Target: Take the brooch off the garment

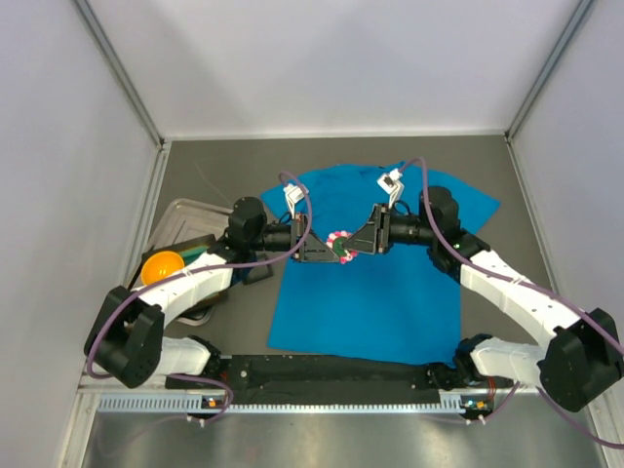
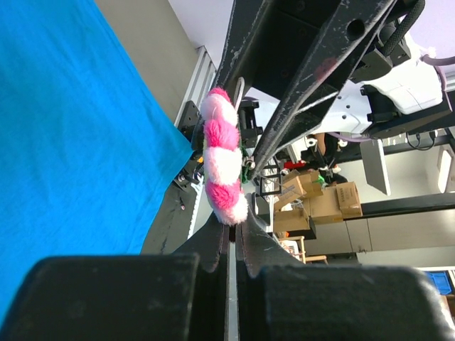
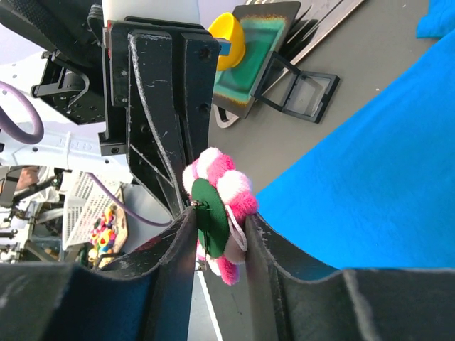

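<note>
My left claw [image 2: 232, 229] is pinched shut on the edge of the brooch [image 2: 222, 160]. My right claw [image 3: 219, 217] has its jaws partly apart, straddling it; can't tell if gripping. Brooch is lifted above shirt [image 1: 375, 302], between both claws.

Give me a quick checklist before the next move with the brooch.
1. Brooch between the right gripper fingers: ok.
2. Right grip firm: cannot tell.
3. Left gripper shut, tips at the brooch's edge: ok.
4. Left gripper actually pinching the brooch: cannot tell.
5. Brooch clear of the shirt: ok, no cloth lifts with it.
6. Shirt lying flat on the table: ok.
</note>
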Robot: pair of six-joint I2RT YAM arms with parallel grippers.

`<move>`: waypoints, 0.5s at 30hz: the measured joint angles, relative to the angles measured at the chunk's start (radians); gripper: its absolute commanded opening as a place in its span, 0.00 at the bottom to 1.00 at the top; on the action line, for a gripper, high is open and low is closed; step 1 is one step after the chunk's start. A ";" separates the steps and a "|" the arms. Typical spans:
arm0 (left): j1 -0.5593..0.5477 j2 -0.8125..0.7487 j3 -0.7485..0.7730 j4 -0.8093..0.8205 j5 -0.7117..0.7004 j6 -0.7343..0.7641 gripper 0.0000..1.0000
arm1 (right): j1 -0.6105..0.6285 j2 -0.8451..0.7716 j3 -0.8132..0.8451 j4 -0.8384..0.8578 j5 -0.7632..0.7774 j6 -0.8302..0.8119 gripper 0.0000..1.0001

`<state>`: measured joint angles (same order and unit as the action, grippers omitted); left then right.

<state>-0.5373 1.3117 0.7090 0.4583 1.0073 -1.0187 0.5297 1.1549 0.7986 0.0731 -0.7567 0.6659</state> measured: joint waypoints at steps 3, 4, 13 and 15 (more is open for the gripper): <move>0.000 0.000 0.000 0.005 0.006 0.000 0.00 | 0.000 0.000 0.000 0.006 -0.002 0.000 0.26; 0.000 0.000 0.000 0.005 0.007 0.000 0.00 | 0.000 0.000 0.000 0.008 -0.002 0.001 0.26; 0.001 0.000 0.000 0.004 0.019 0.000 0.00 | -0.005 0.000 -0.001 0.016 -0.022 0.008 0.05; 0.001 0.000 0.000 0.005 0.024 0.000 0.00 | -0.009 -0.002 -0.014 0.041 -0.032 0.020 0.01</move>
<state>-0.5365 1.3117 0.7090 0.4629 1.0309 -1.0183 0.5205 1.1530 0.7841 0.1139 -0.7887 0.6857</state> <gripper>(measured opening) 0.024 0.222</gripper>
